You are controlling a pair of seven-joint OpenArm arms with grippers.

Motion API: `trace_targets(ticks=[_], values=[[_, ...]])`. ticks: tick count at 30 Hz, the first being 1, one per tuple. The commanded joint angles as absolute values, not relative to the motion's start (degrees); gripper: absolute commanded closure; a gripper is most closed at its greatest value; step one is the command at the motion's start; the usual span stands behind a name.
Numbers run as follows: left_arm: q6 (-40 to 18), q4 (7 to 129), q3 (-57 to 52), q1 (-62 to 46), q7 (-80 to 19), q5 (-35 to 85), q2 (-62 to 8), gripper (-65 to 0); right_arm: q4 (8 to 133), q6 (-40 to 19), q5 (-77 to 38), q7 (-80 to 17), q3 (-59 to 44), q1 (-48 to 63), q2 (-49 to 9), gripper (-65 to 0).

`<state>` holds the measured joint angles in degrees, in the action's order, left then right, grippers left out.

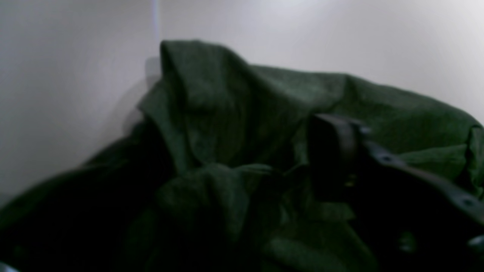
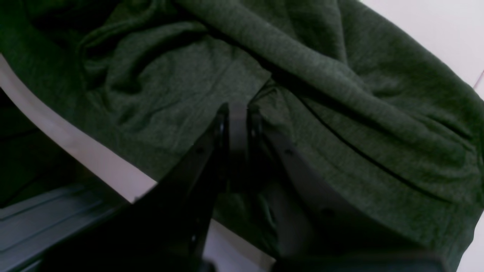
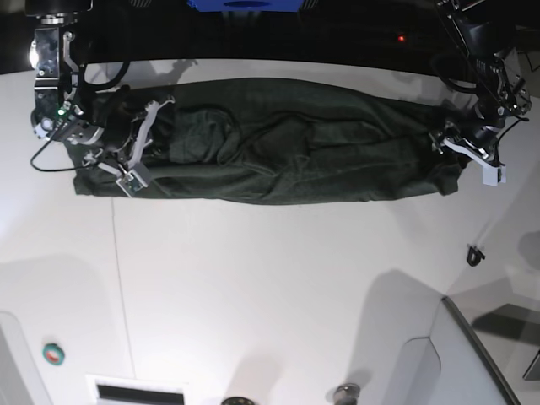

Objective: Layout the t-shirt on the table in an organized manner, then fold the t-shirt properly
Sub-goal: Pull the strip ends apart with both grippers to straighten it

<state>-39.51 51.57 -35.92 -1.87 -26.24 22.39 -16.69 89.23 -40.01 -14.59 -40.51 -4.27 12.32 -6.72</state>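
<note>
The dark green t-shirt (image 3: 278, 152) lies stretched in a long wrinkled band across the far part of the white table (image 3: 270, 278). At the band's left end in the base view, my right gripper (image 3: 135, 160) is shut, and the right wrist view shows its fingertips (image 2: 236, 111) pinching a fold of t-shirt (image 2: 159, 87) near the table edge. At the right end sits my left gripper (image 3: 460, 143). The blurred left wrist view shows only one dark finger (image 1: 332, 151), well off centre. Bunched t-shirt (image 1: 211, 113) is heaped beside it, and the other finger is hidden in shadow.
A thin dark seam (image 3: 118, 270) runs down the table's left part. A green tape roll (image 3: 53, 354) lies at the near left, a small black object (image 3: 475, 254) at the right, and a grey angled panel (image 3: 472, 354) at the near right corner.
</note>
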Motion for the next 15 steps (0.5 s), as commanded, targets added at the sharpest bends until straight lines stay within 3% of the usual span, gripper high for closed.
trace_targets(ticks=[1,3,7,15], values=[[-38.9,51.03,-35.74,-2.24,-31.25,19.38,-16.84,-38.2,90.07,-40.0,-15.34,-39.52,-4.44,12.0,-7.16,-1.7],[-38.02,51.03,-35.74,-1.98,-31.16,19.38,-16.84,-28.1,90.07,-40.0,-15.34,-39.52,-4.44,12.0,-7.16,-1.7],[-33.89,51.03,-35.74,-1.63,-28.97,19.38,-17.54,0.0,90.07,-40.0,-15.34,-39.52,-4.44,12.09,-7.16,-1.7],[-30.11,52.35,-35.74,-2.07,-24.66,19.3,-20.7,0.0,90.33,-40.0,-15.43,-39.6,-4.44,12.09,-7.16,-1.7]])
